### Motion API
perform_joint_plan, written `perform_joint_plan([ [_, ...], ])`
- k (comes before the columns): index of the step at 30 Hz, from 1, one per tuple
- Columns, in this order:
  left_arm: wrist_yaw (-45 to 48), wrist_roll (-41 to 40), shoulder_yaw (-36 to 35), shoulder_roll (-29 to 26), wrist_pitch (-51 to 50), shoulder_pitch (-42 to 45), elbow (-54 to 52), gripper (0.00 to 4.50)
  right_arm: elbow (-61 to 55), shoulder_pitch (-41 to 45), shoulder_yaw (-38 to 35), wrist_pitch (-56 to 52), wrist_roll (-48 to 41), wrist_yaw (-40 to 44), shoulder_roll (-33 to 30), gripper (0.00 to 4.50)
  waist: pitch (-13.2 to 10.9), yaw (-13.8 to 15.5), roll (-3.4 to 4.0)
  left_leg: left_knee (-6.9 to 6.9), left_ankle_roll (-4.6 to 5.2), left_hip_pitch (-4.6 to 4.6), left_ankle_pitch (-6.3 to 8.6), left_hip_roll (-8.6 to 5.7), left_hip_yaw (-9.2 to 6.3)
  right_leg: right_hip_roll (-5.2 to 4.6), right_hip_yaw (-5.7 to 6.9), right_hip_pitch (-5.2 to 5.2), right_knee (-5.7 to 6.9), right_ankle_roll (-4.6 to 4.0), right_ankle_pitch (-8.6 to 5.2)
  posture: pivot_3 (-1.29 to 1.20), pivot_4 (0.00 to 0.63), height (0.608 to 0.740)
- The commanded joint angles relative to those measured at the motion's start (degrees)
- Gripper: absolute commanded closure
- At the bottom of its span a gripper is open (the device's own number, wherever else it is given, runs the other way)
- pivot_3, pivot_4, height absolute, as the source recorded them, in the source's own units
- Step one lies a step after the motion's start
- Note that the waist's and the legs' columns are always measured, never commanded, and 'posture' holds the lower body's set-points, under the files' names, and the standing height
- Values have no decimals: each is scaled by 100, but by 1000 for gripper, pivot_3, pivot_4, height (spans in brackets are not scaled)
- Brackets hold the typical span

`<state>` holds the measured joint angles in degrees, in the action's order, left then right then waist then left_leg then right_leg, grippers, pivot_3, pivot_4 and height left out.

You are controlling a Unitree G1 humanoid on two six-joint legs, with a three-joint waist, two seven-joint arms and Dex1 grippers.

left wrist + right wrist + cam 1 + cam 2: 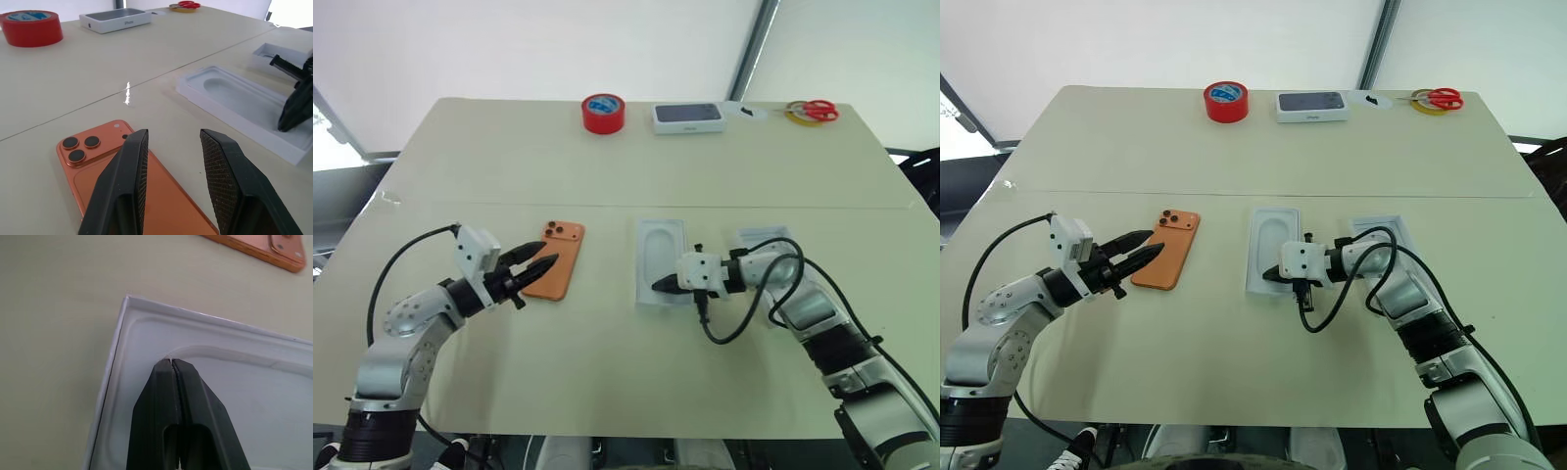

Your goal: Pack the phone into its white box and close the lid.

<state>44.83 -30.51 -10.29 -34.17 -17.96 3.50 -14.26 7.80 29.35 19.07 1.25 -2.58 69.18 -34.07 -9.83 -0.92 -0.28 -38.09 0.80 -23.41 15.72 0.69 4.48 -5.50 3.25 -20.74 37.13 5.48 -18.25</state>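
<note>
**Phone could get shoved instead of picked up**

Left claw is spread, empty, hovering right at the phone, which lies face down on the surface. Come in too flat and it'll probably just slide. Right claw is pressed together on the flat white insert; might drag it.

Bright, even daylight; small glare on table.
</note>
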Motion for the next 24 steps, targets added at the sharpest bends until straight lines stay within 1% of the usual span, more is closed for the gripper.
perform_joint_plan([
  [1, -52, 79, -142, 3, 189, 0, -159, 2726, -122, 139, -94, -129, -131, 128, -21, 4473, 0, 0, 0, 0, 0, 0, 1, 0, 0, -1, 0, 0, 0, 0, 0, 0, 150, 730],
  [3, -94, 15, -163, 22, 96, 18, -131, 2726, 284, 336, -152, 428, 313, -472, 101, 4473, 0, -12, 0, 0, 0, 0, 1, 0, 0, -1, 0, -2, 0, -1, 0, 0, 150, 730],
  [6, -217, -129, -285, 13, -137, 112, -52, 2726, 532, 501, -195, 566, 335, -553, 142, 4473, -1, -22, 2, 0, -1, 0, 1, 0, 1, -1, 0, -4, 1, -1, 0, 0, 150, 730],
  [9, -208, -270, -432, -51, -308, 211, 61, 2726, 814, 681, -214, 739, 450, -846, 269, 4473, -1, -21, 2, 4, 0, -2, 1, 0, 1, 0, 0, -7, 1, -1, 0, 0, 150, 730],
  [11, -323, -255, -519, -68, -414, 307, 143, 2726, 1107, 800, -122, 1085, 753, -1179, 343, 4473, -1, -23, 2, 4, 0, -2, 0, -1, 3, 0, 0, -6, 1, -1, 0, 0, 150, 730],
  [13, -325, -492, -633, -109, -717, 436, 277, 2726, 1253, 810, -15, 1096, 865, -1142, 350, 4473, -2, -8, 1, 3, 0, -2, 0, -2, 3, 0, 1, -6, 4, -1, 0, 0, 150, 730],
  [17, -331, -416, -634, -315, -1007, 519, 509, 2726, 1554, 799, 327, 1445, 1496, -1147, 102, 4473, -1, -24, 3, 2, 1, -2, 0, -3, 6, 1, 1, -7, 5, -1, 0, 0, 150, 730],
  [18, -351, -438, -650, -336, -1066, 536, 545, 2726, 1577, 801, 328, 1463, 1527, -1145, 79, 4473, 0, -16, 0, 2, 1, -1, 0, -3, 7, 1, 1, -7, 7, 0, 0, 0, 150, 730],
  [21, -357, -764, -737, -477, -1722, 608, 640, 2726, 1497, 853, 164, 1254, 1228, -1097, 220, 4473, 1, -7, -2, -1, 1, 0, 0, -3, 4, 2, 2, -3, 8, 0, 0, 0, 150, 730],
  [24, -395, -1264, -936, -572, -2510, 797, 832, 2726, 1379, 1018, -100, 927, 832, -1203, 499, 4473, 0, -19, -3, -2, 1, 0, 0, -2, 3, 2, 1, -3, 10, 0, 0, 0, 150, 730],
])
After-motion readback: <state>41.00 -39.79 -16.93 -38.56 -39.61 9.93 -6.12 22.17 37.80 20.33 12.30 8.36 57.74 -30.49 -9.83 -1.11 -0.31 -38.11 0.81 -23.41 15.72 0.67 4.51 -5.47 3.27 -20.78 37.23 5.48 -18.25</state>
